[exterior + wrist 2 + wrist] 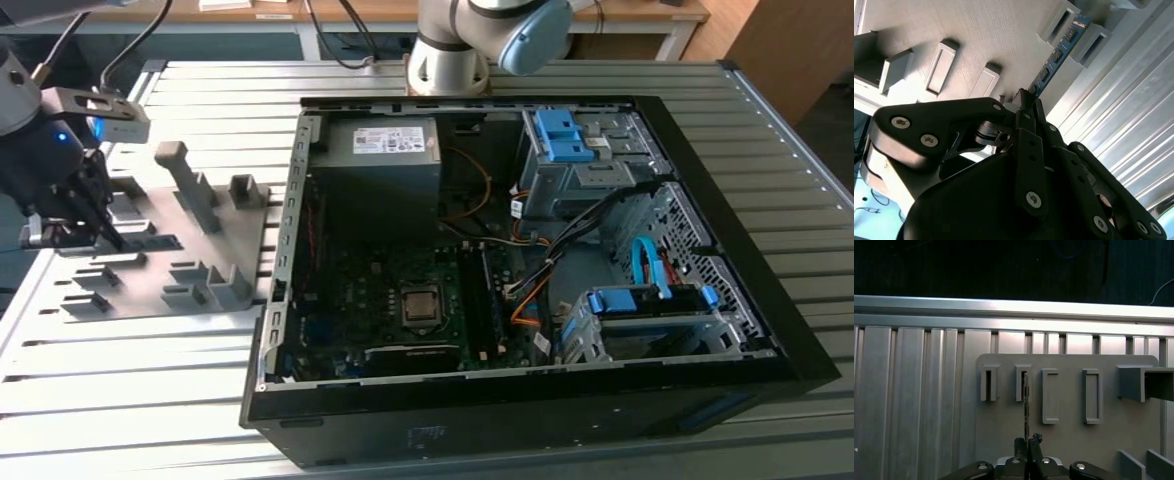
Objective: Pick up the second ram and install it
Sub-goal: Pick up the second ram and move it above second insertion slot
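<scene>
The second ram is a thin blue stick with black chips, held on edge above the slotted blocks of a grey fixture plate. In the first wrist view the ram shows edge-on as a dark line running from over a slotted block back to my fingertips. My gripper is shut on the stick's middle, one black finger on each side. In the exterior view the gripper hangs low over the plate at that view's left, well apart from the open computer case.
The case lies open on a ribbed metal table, with the motherboard, power supply, blue drive cages and loose cables inside. More grey blocks rise from the plate. The arm's base stands behind the case.
</scene>
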Tool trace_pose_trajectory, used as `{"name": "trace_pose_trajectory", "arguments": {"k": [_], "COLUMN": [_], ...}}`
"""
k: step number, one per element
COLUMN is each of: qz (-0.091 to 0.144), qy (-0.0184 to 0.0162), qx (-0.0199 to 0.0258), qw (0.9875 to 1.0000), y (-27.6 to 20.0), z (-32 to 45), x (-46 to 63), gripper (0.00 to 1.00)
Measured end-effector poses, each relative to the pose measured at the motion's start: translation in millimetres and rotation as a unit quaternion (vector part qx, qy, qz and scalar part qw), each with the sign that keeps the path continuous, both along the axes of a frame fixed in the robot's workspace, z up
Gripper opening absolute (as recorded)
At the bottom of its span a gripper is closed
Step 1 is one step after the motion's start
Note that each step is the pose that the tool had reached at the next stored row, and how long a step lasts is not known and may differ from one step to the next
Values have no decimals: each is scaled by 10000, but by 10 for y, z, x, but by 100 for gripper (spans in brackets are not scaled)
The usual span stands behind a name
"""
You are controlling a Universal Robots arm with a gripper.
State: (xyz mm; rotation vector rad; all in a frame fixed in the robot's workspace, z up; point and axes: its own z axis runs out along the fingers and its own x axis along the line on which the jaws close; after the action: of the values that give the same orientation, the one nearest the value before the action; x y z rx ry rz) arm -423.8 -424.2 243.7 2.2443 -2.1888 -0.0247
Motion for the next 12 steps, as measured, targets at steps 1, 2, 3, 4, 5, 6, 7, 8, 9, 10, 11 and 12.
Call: {"name": "trace_pose_trajectory", "arguments": {"k": [1,2,3,4,5,6,7,8,9,10,11,12], "qz": [0,0,0,0,0,0,0,0,0,0,0,0], "qy": [0,0,0,0,-1,0,0,0,0,0,0,0], "qx": [0,0,0,0,0,0,0,0,1,1,1,1], "qw": [10000,10000,10000,10000,10000,10000,10000,10000,10000,10000,10000,10000], "y": [0,0,0,0,0,0,0,0,0,0,0,0], "z": [11,23,36,50,63,77,91,103,116,129,143,157], "x": [0,0,0,0,0,0,0,0,0,0,0,0], "gripper": [14,14,14,14,14,14,14,14,14,14,14,14]}}
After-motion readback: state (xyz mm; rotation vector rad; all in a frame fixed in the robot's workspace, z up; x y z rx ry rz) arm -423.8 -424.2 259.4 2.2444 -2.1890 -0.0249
